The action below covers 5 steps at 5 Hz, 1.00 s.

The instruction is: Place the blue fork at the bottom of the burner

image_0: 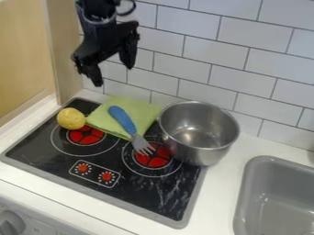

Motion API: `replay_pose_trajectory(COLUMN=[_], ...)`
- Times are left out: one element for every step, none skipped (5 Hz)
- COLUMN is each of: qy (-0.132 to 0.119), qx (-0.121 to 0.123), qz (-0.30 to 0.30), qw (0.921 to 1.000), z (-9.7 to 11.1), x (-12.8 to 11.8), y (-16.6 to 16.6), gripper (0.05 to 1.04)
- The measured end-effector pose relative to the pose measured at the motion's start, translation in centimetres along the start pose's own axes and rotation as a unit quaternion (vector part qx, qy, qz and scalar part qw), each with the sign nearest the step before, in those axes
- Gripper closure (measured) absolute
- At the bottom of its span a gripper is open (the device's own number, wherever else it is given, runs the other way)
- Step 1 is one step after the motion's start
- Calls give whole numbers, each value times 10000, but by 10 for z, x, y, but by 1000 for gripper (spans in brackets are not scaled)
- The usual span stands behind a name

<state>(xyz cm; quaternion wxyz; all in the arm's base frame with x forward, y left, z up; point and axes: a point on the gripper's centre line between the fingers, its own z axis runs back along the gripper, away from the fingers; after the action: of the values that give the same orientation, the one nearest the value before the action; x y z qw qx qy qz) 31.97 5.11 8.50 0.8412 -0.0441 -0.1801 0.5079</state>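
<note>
Potato [71, 118], yellow, below and left of gripper [113, 75], at the green cloth's left corner. Left burner [86, 137] under the gripper in view, nearer the camera; control panel [94, 174] further toward camera. Gripper hangs above the stovetop's [55, 158] back-left area, fingers spread apart, nothing between them. Green cloth [142, 106] below it, slightly right, flat. Blue-handled fork [123, 120] below and right of gripper: handle on the cloth, grey tines pointing toward camera, over right burner [160, 160]. Metal pot [199, 126] right of fork, upright, mouth up, at stovetop's right edge. Grey sink [276, 202] far right of gripper, set in white tabletop [228, 176].
</note>
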Motion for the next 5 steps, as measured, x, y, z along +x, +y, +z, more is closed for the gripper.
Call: replay_pose_trajectory(qy=[258, 429, 540, 606, 610], qx=[308, 507, 599, 674, 680], qz=[-5, -64, -90, -98, -98], qw=[9992, 9978, 9967, 9958, 9958], z=[-25, -42, -54, -62, -65], x=[-7, -12, -15, -16, -15], y=[6, 10, 10, 11, 9], gripper=[85, 85, 84, 85, 91])
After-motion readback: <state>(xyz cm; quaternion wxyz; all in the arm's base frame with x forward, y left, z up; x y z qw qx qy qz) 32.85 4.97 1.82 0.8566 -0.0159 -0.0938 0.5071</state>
